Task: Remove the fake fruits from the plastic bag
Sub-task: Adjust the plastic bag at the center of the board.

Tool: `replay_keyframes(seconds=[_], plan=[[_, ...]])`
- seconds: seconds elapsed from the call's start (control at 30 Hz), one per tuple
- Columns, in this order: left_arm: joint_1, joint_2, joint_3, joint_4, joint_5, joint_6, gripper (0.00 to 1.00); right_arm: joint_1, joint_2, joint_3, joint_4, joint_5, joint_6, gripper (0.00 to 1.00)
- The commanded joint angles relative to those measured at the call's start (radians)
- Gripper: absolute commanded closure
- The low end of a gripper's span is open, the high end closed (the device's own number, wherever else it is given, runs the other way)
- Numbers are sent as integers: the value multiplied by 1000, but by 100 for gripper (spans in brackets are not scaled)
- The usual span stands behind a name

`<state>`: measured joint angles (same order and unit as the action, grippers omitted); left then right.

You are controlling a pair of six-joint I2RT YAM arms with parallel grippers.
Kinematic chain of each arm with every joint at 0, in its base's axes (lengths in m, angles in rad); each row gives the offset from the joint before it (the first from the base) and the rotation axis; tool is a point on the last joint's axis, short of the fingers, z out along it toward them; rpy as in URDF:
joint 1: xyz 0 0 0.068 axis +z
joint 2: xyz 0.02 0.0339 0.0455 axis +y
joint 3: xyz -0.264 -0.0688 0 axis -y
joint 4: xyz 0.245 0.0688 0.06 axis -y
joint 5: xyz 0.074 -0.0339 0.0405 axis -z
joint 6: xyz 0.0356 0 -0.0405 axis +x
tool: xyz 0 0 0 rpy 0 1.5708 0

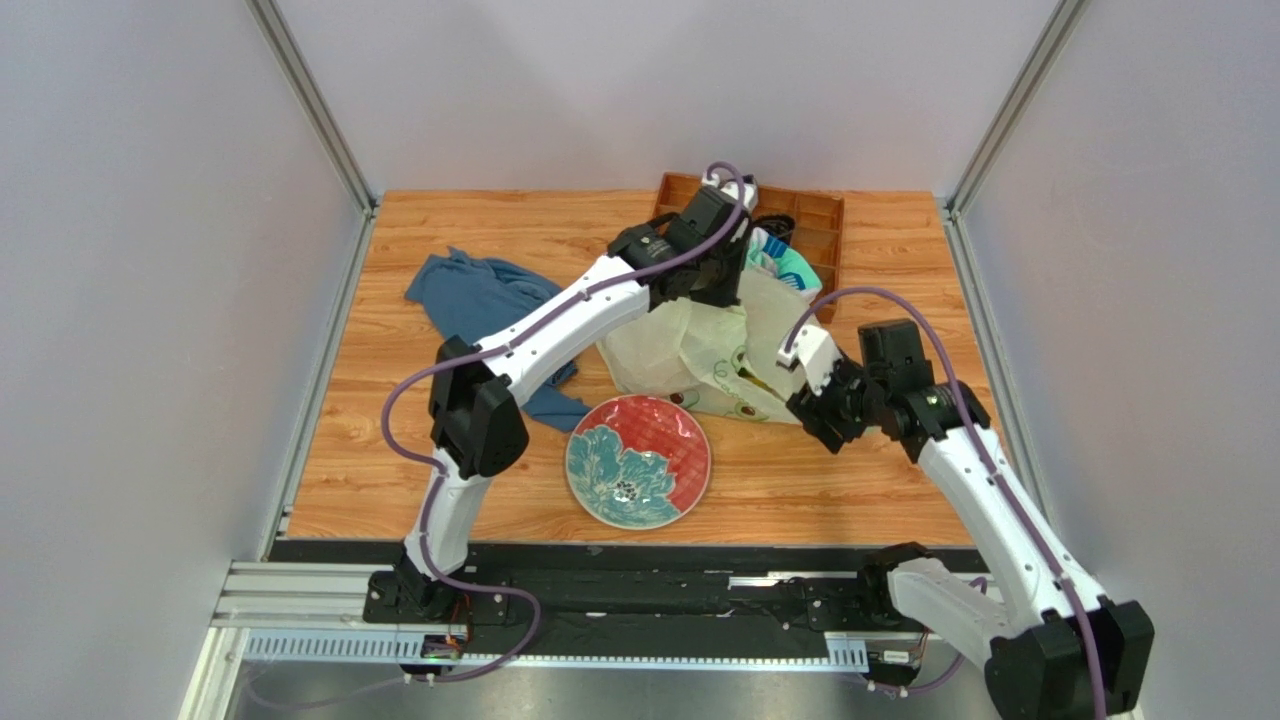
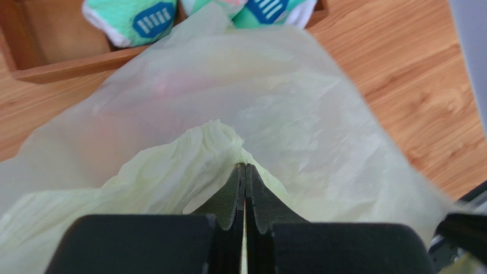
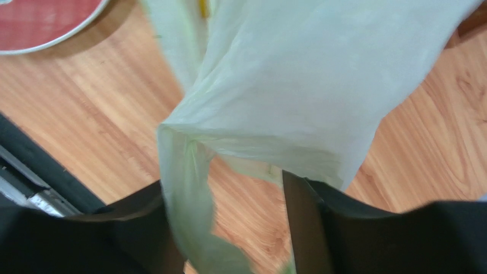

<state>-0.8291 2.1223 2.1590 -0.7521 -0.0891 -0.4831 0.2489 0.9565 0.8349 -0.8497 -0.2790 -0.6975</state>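
Note:
The pale yellow-green plastic bag lies crumpled on the table beyond the plate. My left gripper is at the bag's far end, shut on a bunched fold of the bag; its jaws are pressed together. My right gripper is at the bag's near right corner. It is open, with a loop strip of the bag hanging between its fingers. The fake fruits are mostly hidden inside the bag; faint pink, orange and yellow tints show through the film, and a bit of yellow shows in the bag's opening.
A red and teal flowered plate sits in front of the bag; its rim shows in the right wrist view. A blue cloth lies to the left. A wooden tray at the back holds teal-and-white socks.

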Motion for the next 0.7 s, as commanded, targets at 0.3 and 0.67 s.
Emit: replay_keyframes(seconds=[0.3, 0.67], plan=[[317, -528, -392, -107, 472, 516, 100, -166, 356, 501, 207, 17, 449, 100], [318, -779, -754, -176, 620, 653, 100, -180, 306, 629, -48, -110, 429, 39]])
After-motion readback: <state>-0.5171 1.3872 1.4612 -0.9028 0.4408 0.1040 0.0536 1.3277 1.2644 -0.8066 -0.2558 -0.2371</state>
